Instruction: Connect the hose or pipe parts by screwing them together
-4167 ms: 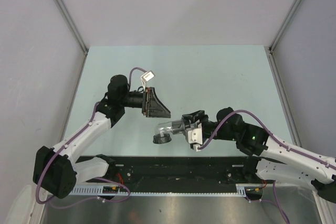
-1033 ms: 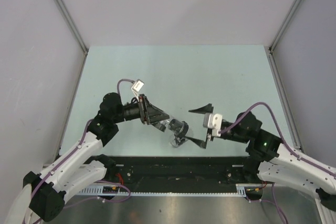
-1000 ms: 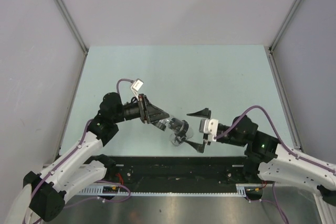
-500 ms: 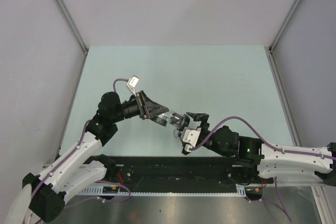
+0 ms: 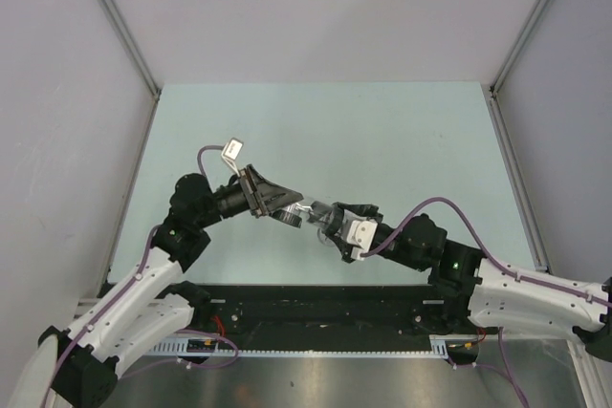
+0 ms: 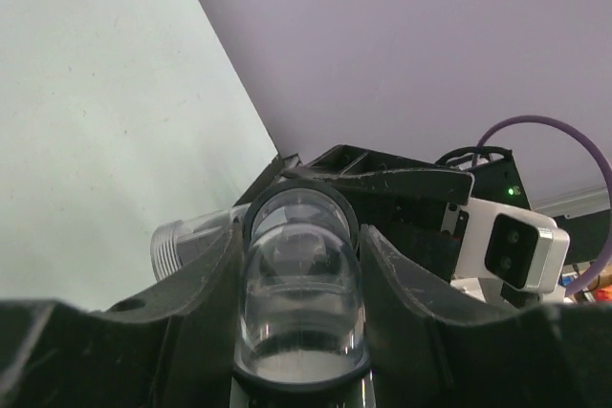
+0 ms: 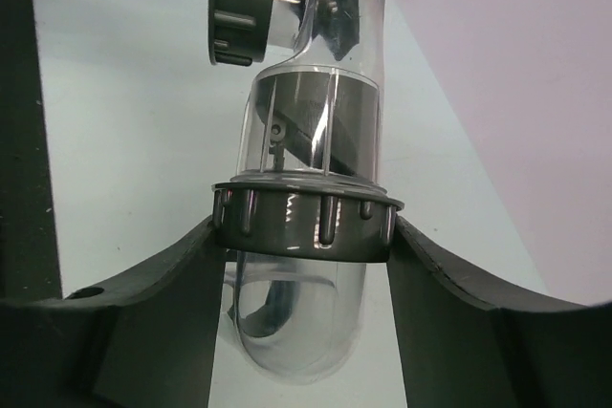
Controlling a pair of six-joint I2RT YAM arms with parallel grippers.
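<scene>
Gripping the grey ring (image 7: pixel 304 215), my right gripper (image 7: pixel 304 228) has a finger pressed against each side of it. That ring circles a clear pipe (image 6: pixel 301 308) clamped in my left gripper (image 6: pixel 299 246), held over the table (image 5: pixel 382 131). Its long axis runs straight out from the right gripper toward the left one, so I judge a wrist roll would spin the ring.
</scene>
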